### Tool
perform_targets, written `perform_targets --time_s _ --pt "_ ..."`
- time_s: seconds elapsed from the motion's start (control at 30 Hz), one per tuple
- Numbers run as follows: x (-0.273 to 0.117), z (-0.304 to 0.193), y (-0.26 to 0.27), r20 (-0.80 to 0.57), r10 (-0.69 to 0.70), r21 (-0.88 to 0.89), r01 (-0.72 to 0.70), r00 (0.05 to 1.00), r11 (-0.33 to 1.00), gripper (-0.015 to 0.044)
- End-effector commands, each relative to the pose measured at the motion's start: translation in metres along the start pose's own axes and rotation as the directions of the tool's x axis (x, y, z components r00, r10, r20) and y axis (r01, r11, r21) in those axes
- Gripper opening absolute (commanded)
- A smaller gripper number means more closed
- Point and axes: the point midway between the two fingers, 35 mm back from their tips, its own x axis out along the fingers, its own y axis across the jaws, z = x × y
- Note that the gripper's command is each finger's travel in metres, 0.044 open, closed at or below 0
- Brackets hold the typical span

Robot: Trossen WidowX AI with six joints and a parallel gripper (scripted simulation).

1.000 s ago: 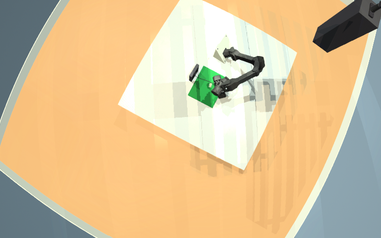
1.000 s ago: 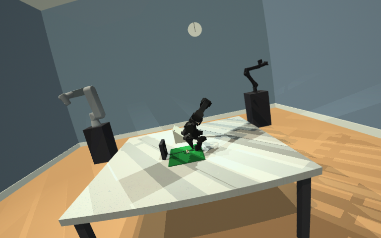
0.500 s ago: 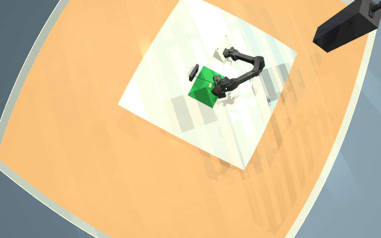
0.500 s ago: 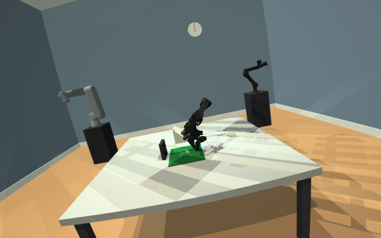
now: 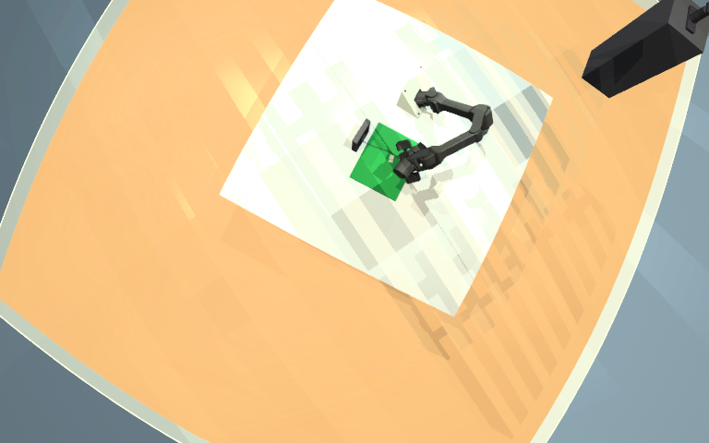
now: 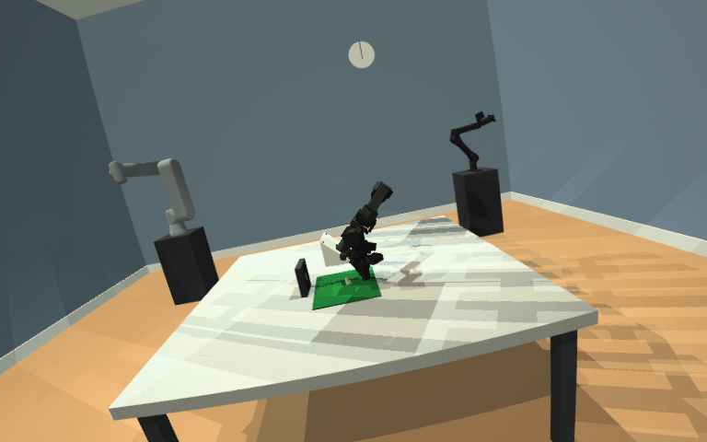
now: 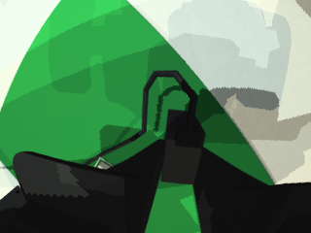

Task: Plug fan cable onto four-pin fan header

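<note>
Now the dark plug (image 7: 182, 149) lies on the green board (image 7: 72, 72), pinched in the tool (image 7: 177, 175); its cable (image 7: 158, 91) loops ahead. Grasping step. Next, lift and carry it to the 4-pin header (image 7: 100, 163) just left.

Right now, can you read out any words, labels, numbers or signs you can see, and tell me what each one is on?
None can be read.
Green board: no printing visible in any view.
Dark plug held in the gripper: no label.
Wall clock: only a hand shows, no numerals.
Black fan and pedestals: plain faces.
</note>
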Motion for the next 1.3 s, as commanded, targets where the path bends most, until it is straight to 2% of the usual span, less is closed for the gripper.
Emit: perform_targets --time_s 0.0,0.03,0.1,0.2,0.43,0.83,1.27 --pt "0.0 0.0 0.0 0.0 0.0 -0.001 0.0 1.0 1.0 0.0056" --pt "0.0 0.0 0.0 0.0 0.0 -0.001 0.0 1.0 1.0 0.005" --pt "-0.011 -0.001 0.0 0.0 0.0 0.001 0.0 1.0 1.0 0.0" --pt "-0.047 -0.001 0.0 0.002 -0.001 0.006 0.001 1.0 1.0 0.0" --pt "-0.049 -0.002 0.001 0.002 -0.001 0.029 0.001 1.0 1.0 0.0" --pt "-0.048 -0.012 0.01 0.0 0.0 0.422 -0.001 1.0 0.907 0.0" --pt "-0.048 -0.022 0.021 -0.001 0.001 0.772 0.0 1.0 0.635 0.0"
